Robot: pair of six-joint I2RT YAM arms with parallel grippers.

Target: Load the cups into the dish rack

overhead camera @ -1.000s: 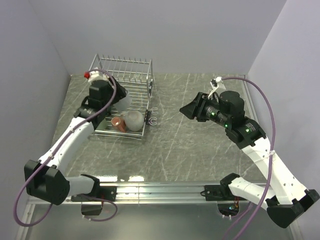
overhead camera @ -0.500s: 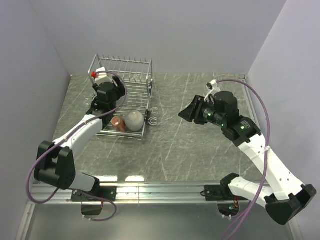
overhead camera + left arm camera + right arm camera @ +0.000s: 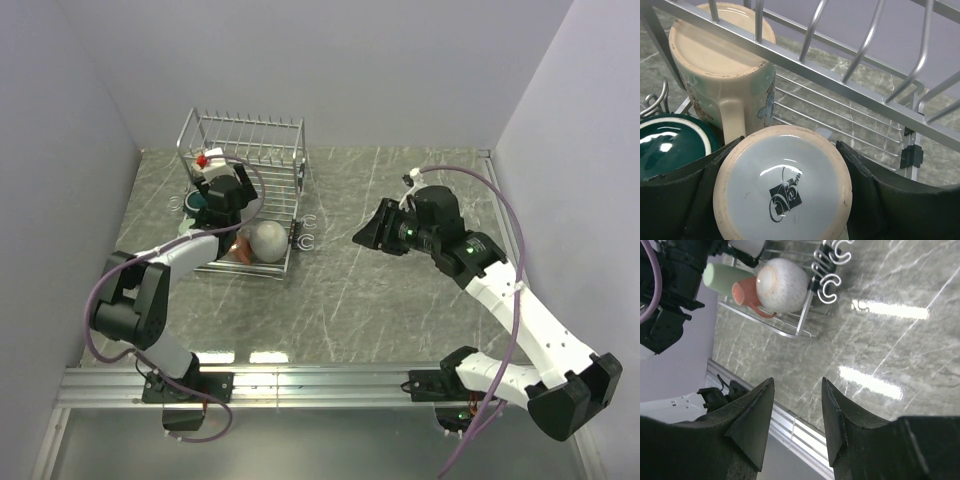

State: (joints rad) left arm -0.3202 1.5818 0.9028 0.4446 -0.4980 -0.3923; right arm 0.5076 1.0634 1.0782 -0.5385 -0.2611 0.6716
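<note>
Grey worktop [image 3: 400, 290] holds the dish rack [image 3: 245, 128], with five cups [image 3: 782, 285] inside and none outside. Left gripper [image 3: 790, 155] has its jaws round the last blue-grey mug [image 3: 782, 200] there; only letting go seems left. Right gripper [image 3: 797, 390] has jaws part open, empty.

Six mugs, tan [image 3: 720, 60], dark green [image 3: 667, 147], blue-grey [image 3: 785, 195], pale green [image 3: 722, 276], red-brown [image 3: 746, 291], cream [image 3: 785, 285], one dish rack [image 3: 805, 64], two hands, left [image 3: 787, 150], right [image 3: 797, 382]

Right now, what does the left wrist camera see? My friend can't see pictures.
The left hand grips an upside-down blue-grey mug, its bottom with a dark logo facing the camera. Next to it are an upside-down tan mug and a dark green mug, inside the wire dish rack.
</note>
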